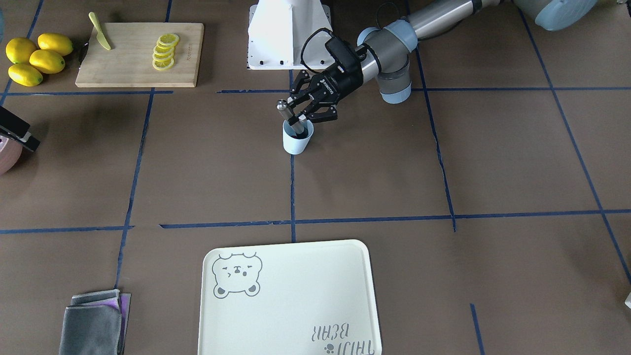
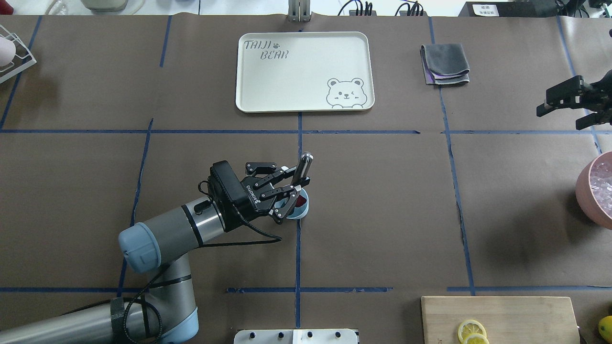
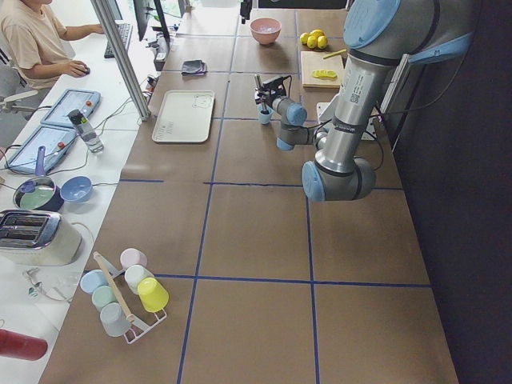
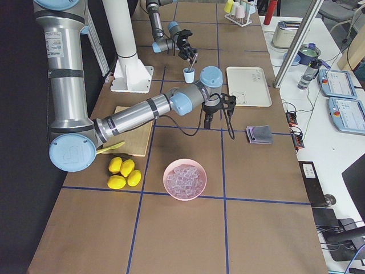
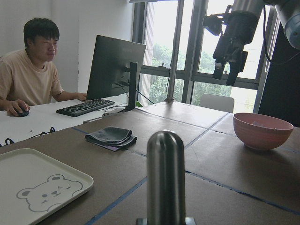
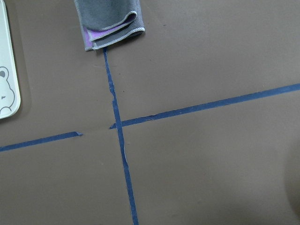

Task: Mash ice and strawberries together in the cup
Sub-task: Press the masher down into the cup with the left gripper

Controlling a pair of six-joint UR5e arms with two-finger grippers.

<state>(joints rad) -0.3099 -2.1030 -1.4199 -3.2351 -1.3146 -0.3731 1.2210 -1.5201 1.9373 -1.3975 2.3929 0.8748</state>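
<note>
Overhead exterior: cream tray (image 2: 306, 71), far centre, lettered "TAIJI BEAR" beside a bear drawing. Left gripper (image 2: 292, 185), marked "ROBOTIQ", fingers pinched on a tilted steel muddler (image 2: 302, 167) whose lower end sits inside the cup (image 1: 297, 143). Cup: pale blue, upright, table centre, on a blue tape line. Strawberries (image 2: 300, 200): dark red, inside cup. Ice (image 2: 603, 184): clear chunks in pink bowl (image 2: 585, 191), right edge. Right gripper (image 2: 559, 119): fingers spread, empty, far right.
</note>
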